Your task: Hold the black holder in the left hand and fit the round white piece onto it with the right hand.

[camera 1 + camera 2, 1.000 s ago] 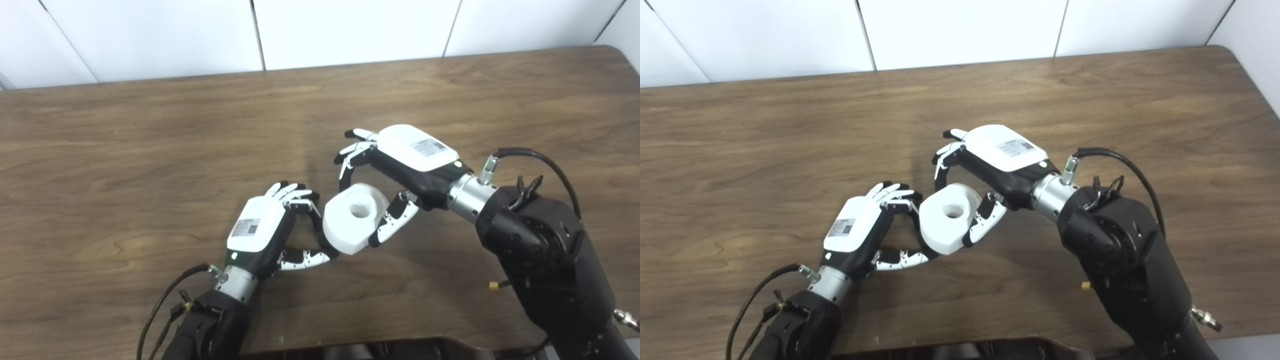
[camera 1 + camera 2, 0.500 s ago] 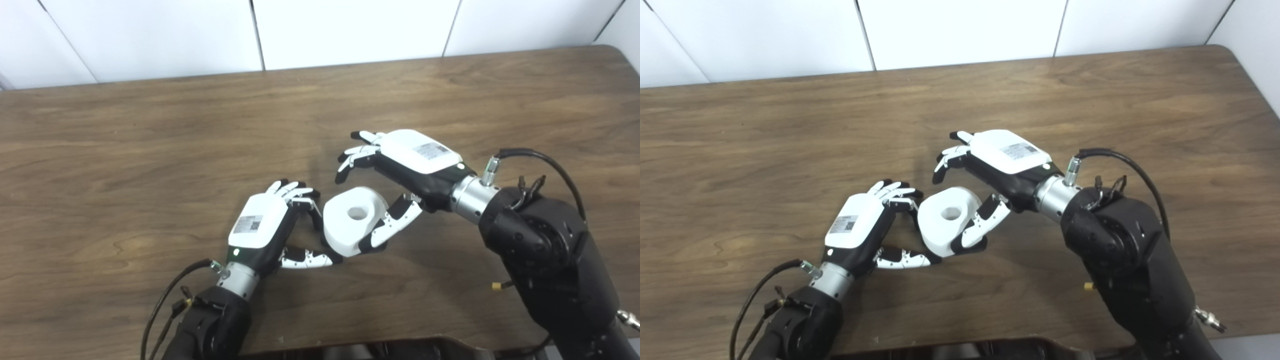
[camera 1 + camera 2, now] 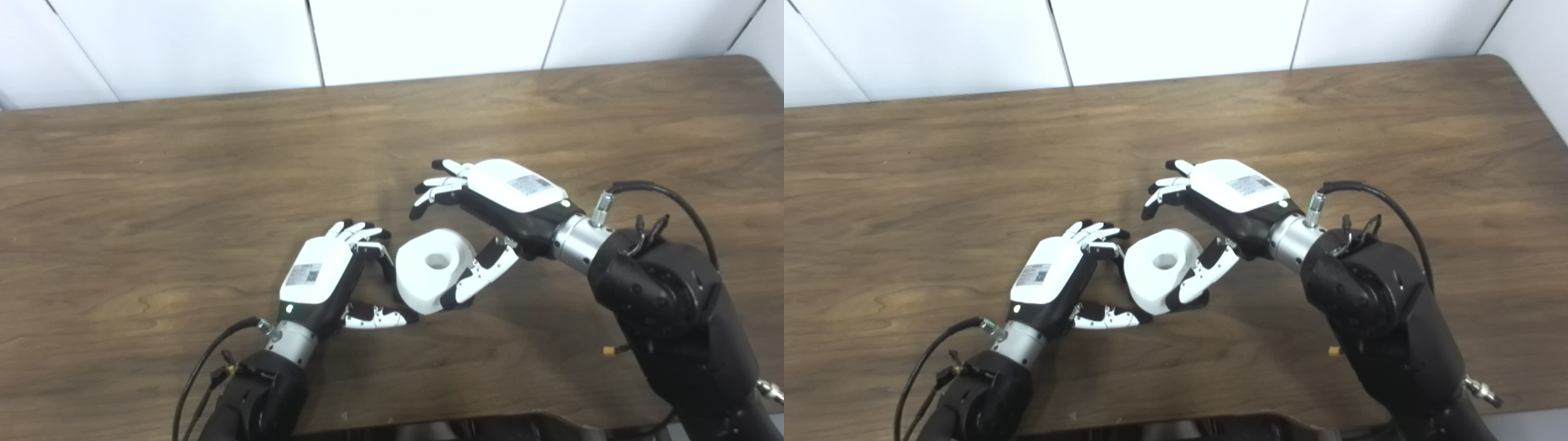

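Observation:
The round white piece [image 3: 418, 280], with a hole through its middle, sits tilted just above the table between my two hands. My left hand [image 3: 318, 277] is curled against its left side, fingers above and thumb below. A dark part [image 3: 387, 272] shows there; the black holder is otherwise hidden behind the white piece and my fingers. My right hand [image 3: 511, 195] is open. Its fingers [image 3: 429, 187] are raised clear above the piece, and its thumb [image 3: 481, 277] lies along the piece's right side.
The wooden table [image 3: 153, 184] stretches out on all sides, with a white panelled wall behind it. Its right rear corner [image 3: 1513, 67] is rounded. My bulky black right forearm [image 3: 667, 306] hangs over the near right part of the table.
My right hand's fingers have lifted off the top of the white piece and spread, leaving only the thumb beside it. The piece has sunk and tilted slightly. My left hand has barely moved.

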Controlling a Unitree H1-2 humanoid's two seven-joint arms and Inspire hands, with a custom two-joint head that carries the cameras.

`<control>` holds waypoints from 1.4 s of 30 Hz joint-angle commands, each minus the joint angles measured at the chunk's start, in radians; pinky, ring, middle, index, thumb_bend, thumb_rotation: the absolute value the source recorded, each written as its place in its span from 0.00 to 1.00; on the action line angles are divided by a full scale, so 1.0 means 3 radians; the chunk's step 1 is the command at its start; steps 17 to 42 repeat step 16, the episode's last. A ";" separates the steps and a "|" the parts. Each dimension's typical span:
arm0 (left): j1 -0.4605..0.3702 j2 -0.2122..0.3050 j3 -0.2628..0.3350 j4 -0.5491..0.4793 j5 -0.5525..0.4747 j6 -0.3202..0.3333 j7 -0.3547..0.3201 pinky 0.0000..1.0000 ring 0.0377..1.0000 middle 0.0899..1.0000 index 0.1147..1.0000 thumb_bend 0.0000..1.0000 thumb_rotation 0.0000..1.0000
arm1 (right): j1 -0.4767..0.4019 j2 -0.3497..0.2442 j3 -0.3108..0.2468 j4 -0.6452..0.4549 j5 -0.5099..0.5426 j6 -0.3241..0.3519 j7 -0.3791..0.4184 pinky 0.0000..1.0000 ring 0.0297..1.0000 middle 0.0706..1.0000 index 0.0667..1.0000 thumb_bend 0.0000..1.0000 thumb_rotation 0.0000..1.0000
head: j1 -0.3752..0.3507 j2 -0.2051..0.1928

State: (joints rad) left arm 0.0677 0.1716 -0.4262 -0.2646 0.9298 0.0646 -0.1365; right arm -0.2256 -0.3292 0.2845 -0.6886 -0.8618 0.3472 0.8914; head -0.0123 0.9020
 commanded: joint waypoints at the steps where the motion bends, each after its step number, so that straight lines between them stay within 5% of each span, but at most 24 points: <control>1: -0.0012 0.0045 -0.0008 0.0034 0.0020 0.0001 -0.0066 0.96 0.89 0.81 0.67 0.94 0.33 | -0.0135 -0.0009 -0.0046 -0.0100 -0.0016 0.0028 0.0024 0.98 1.00 0.89 0.74 1.00 0.41 | -0.0001 0.0001; 16: 0.0027 0.0132 0.0319 -0.0485 -0.0477 0.0288 -0.0613 0.96 0.89 0.84 0.74 1.00 0.34 | -0.0549 -0.0134 -0.0197 -0.0117 0.0110 0.0407 0.0707 0.97 1.00 0.97 0.82 1.00 0.41 | 0.0138 -0.0074; 42: 0.0027 0.0132 0.0319 -0.0485 -0.0477 0.0288 -0.0613 0.96 0.89 0.84 0.74 1.00 0.34 | -0.0549 -0.0134 -0.0197 -0.0117 0.0110 0.0407 0.0707 0.97 1.00 0.97 0.82 1.00 0.41 | 0.0138 -0.0074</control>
